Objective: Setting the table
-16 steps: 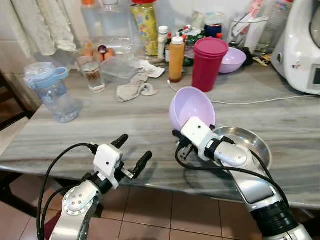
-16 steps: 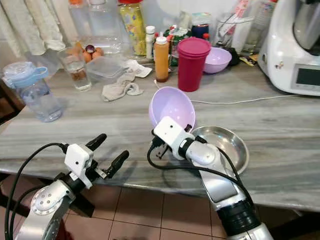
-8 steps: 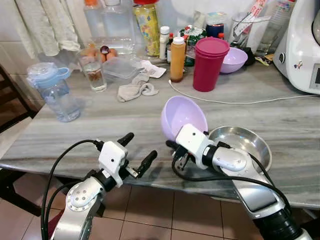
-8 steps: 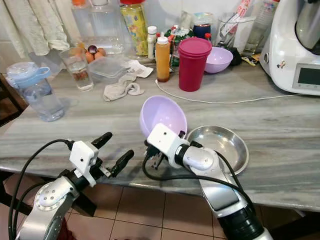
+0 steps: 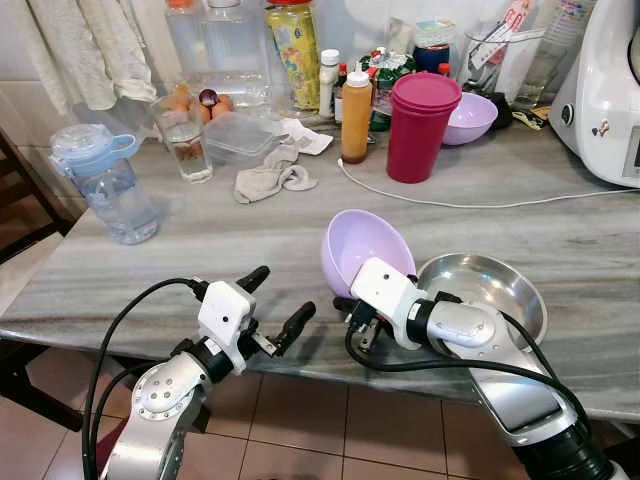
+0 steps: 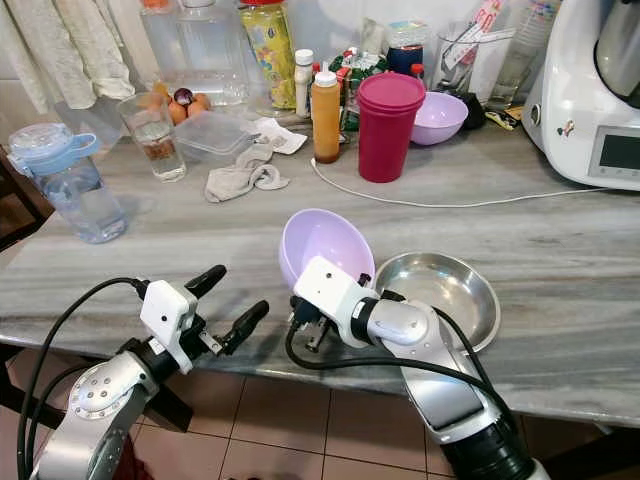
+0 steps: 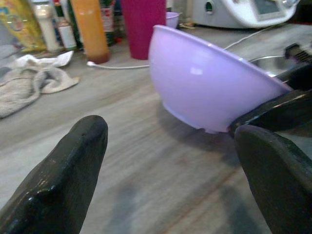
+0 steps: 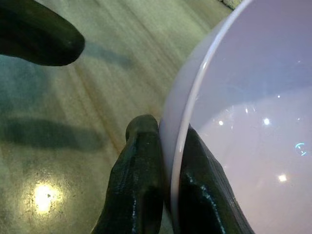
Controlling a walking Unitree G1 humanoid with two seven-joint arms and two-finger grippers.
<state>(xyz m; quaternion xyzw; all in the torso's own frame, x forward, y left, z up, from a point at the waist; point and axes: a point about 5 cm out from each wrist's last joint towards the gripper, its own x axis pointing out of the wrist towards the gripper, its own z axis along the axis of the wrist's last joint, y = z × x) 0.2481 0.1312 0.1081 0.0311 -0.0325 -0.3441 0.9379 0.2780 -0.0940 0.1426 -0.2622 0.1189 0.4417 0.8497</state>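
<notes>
Tilting steeply on its side, the lilac bowl rests its foot near the front edge of the table, just left of the steel dish, its rim pinched by the right gripper: one black finger lies inside the rim and one outside, as the right wrist view makes plain. The step in hand looks like setting this bowl down at a place on the table. The next move calls for tipping it level so the foot sits flat, and only then spreading the fingers, or it may roll toward the edge.

The bowl is smooth glossy plastic, a deep round shape with a small foot ring and a thin lip, light enough to skid on the polished stone. The table top is grey veined marble, hard and slick. The dish is shallow, bright metal with a broad flat rim.

The left gripper hovers at the table edge left of the bowl, its two fingers spread wide and holding nothing.

Farther back stand a magenta tumbler, an orange sauce bottle, a second lilac bowl, a crumpled cloth, a glass, a water bottle and a white cable
</notes>
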